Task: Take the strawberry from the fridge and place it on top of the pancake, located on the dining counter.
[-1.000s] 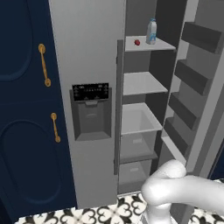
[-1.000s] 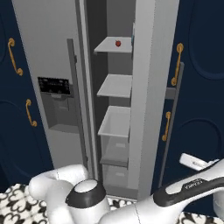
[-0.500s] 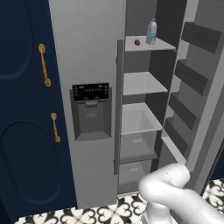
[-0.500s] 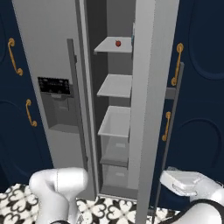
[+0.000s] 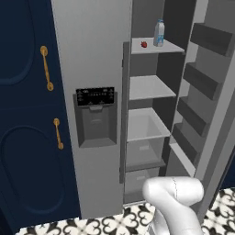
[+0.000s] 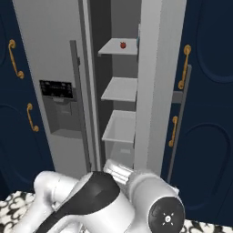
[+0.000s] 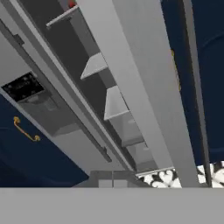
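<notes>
A tall grey side-by-side fridge (image 5: 92, 55) stands with its right door swung open, baring grey inner shelves; its shut left door carries a black dispenser panel and a long dark vertical handle. On the top visible shelf, near the front edge, rests the strawberry (image 5: 144, 44), a tiny red rounded fruit also seen from the right (image 6: 123, 45).

Even flat light; soft shadows; slightly blurry render
</notes>
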